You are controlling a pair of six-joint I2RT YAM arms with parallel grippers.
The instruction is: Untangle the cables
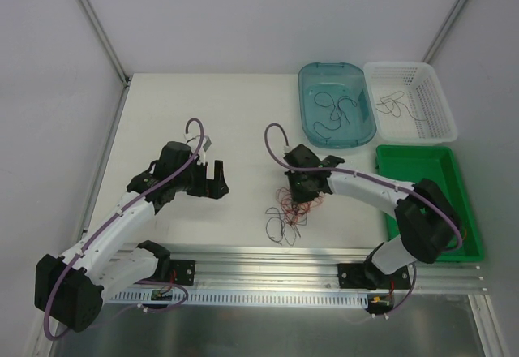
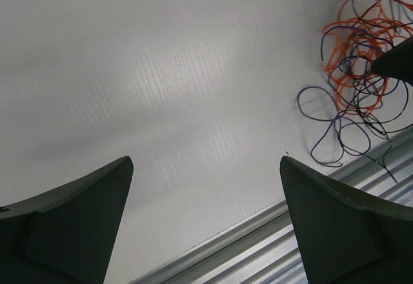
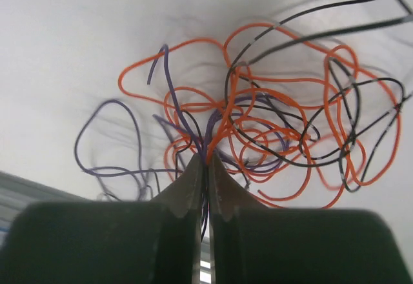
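The cables [image 1: 290, 211] lie as a tangle of thin orange, black and purple wires near the table's front edge. My right gripper [image 1: 305, 195] sits on the tangle's upper right. In the right wrist view its jaws [image 3: 206, 161] are closed on orange and purple strands, with the cables [image 3: 277, 129] spread beyond them. My left gripper [image 1: 217, 185] is open and empty, left of the tangle. In the left wrist view it [image 2: 206, 168] hovers over bare table, with the cables [image 2: 358, 71] at the upper right.
A blue tub [image 1: 336, 104] holding black wires and a white basket [image 1: 409, 101] holding a dark wire stand at the back right. A green tray [image 1: 430, 199] is at the right edge. A metal rail [image 1: 268, 268] runs along the front.
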